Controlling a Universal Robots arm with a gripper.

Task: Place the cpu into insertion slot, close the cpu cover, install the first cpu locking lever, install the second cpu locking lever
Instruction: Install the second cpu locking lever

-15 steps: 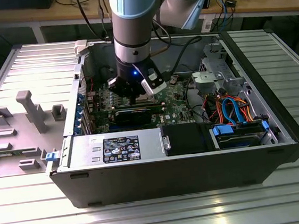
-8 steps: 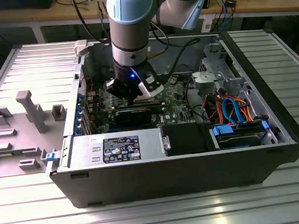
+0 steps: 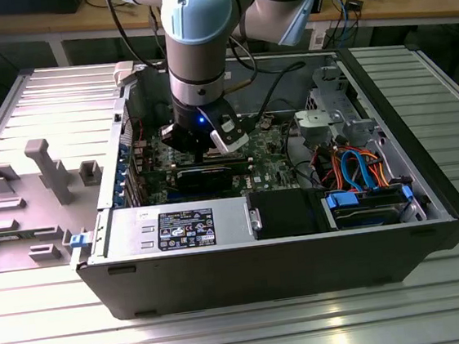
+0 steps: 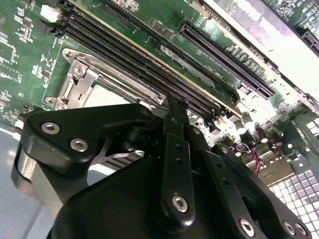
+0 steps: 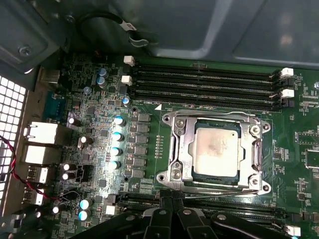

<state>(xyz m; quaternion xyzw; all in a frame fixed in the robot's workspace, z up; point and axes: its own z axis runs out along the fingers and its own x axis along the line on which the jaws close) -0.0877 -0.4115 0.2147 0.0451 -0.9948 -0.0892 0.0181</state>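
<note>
Cpu (image 5: 215,151) sits in the insertion slot (image 5: 175,175) at lower right of the first wrist view, the cpu cover (image 5: 215,118) down around it. My gripper (image 4: 172,107) hovers just beside the socket, fingers (image 4: 175,119) pressed together, holding nothing.

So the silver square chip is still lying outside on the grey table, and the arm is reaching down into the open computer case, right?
Not quite. The small silver-grey square cpu already sits in the metal-rimmed insertion slot on the green circuit board, as the first wrist view shows. The rest holds: the arm's black gripper is down inside the open black computer case.
</note>
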